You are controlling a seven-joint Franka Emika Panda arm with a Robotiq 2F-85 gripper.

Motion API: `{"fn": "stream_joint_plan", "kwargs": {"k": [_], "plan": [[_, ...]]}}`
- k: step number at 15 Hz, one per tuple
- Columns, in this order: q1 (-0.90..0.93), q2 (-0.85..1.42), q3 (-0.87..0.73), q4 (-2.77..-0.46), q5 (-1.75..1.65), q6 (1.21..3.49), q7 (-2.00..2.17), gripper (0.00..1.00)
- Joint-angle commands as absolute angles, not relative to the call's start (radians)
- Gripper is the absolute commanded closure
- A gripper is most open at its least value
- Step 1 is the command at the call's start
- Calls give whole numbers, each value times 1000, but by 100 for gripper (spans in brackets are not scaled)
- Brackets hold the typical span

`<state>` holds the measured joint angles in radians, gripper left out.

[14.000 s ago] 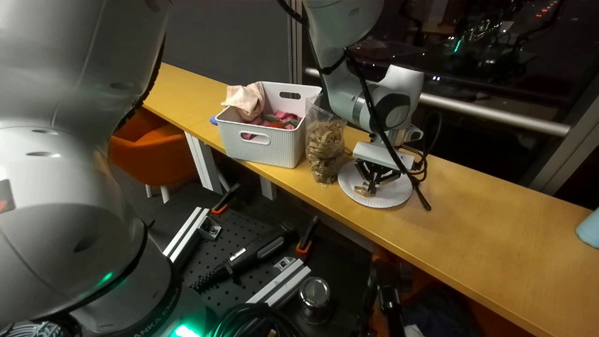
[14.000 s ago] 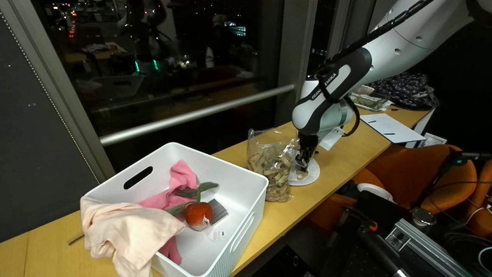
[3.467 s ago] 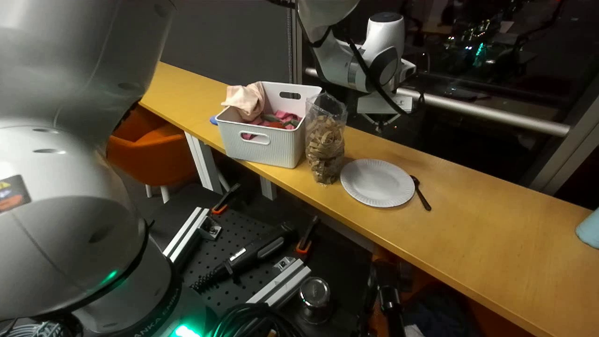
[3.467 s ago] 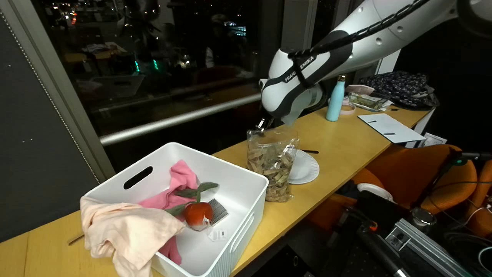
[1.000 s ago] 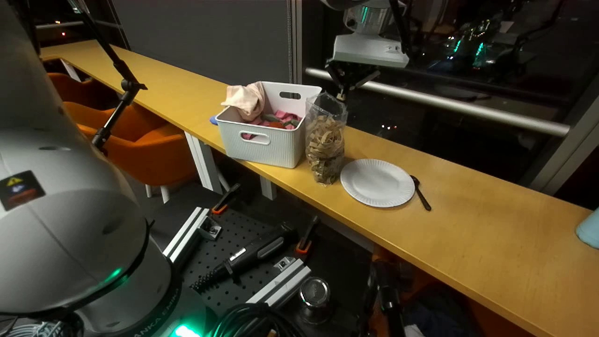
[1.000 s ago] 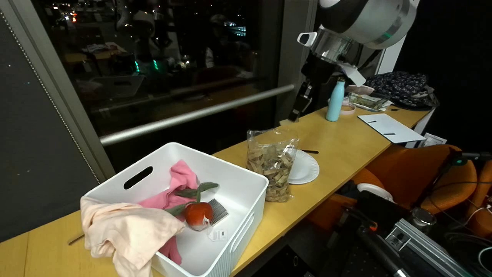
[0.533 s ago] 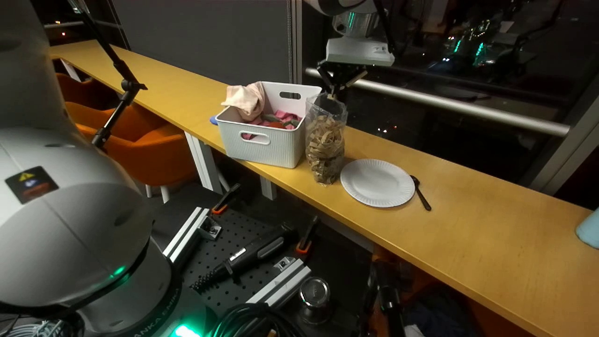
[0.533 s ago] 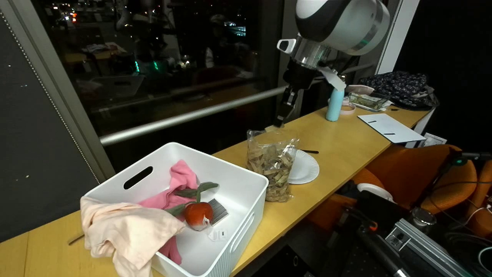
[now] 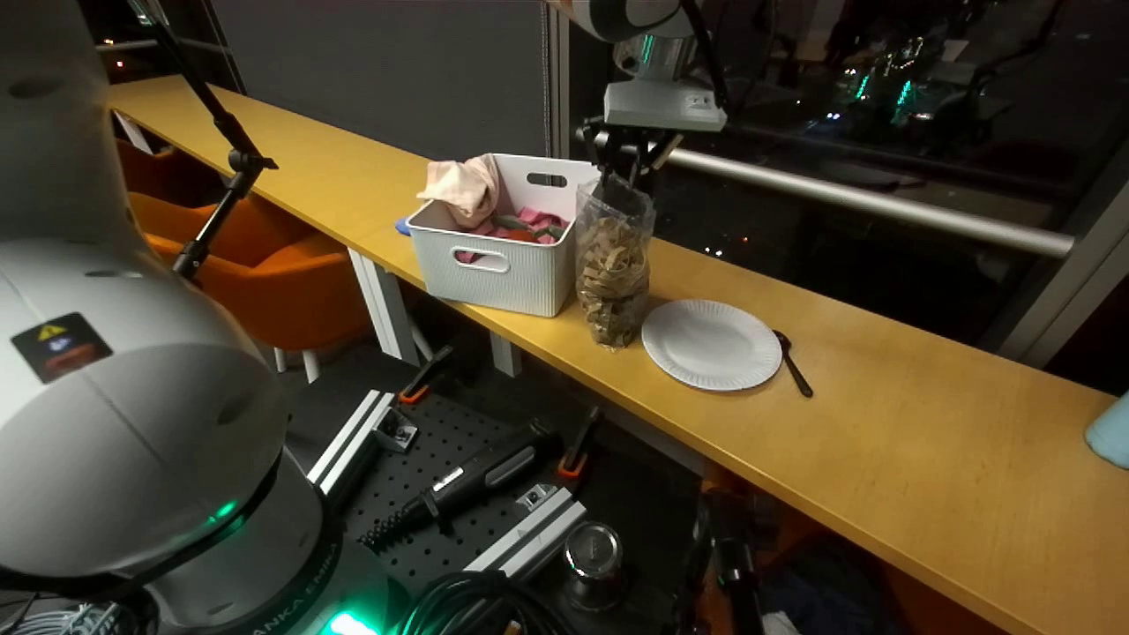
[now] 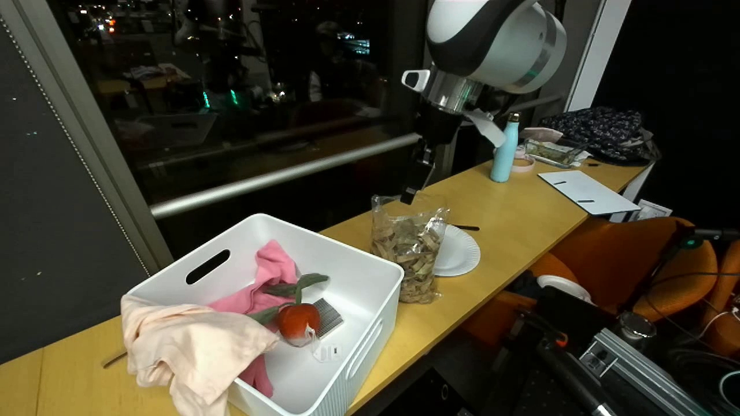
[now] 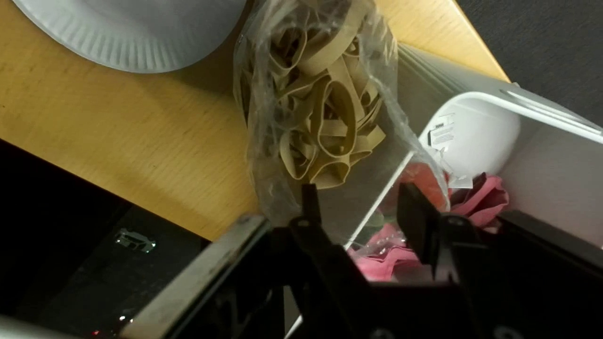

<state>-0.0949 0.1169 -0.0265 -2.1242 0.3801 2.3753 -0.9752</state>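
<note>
- We find the claw [image 11: 360, 202] with its fingers apart at the mouth of the clear bag [image 10: 407, 254]; we see nothing gripped between them, and cannot tell whether either finger touches the film.
- We judge the film thin and slack: a sideways move could snag it and tip the bag, which stands upright on the worktop [image 9: 926, 423].
- The tan bands [image 11: 346, 80] lie loose inside; a tipped bag could spill them.
- The white box [image 9: 494, 291] stands just beside the bag; a low swing by the claw could knock its rim.
- The white plate [image 9: 711, 344] lies near the bag's opposite side and looks light; a falling bag could shove it into the dark spoon [image 9: 796, 370].
</note>
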Motion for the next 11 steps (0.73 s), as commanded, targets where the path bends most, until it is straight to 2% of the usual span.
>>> {"fn": "stream_joint_plan", "kwargs": {"k": [1,4,7,8,11], "plan": [[-100,36,-33,-2200,346,2403,-950,23],[-102,-55,-51,-2277,313,2430,-922,2],[-100,-125,-74,-2329,265,2453,-889,0],[-86,-56,-77,-2271,306,2428,-919,0],[-82,-74,-83,-2285,301,2428,-915,0]]}}
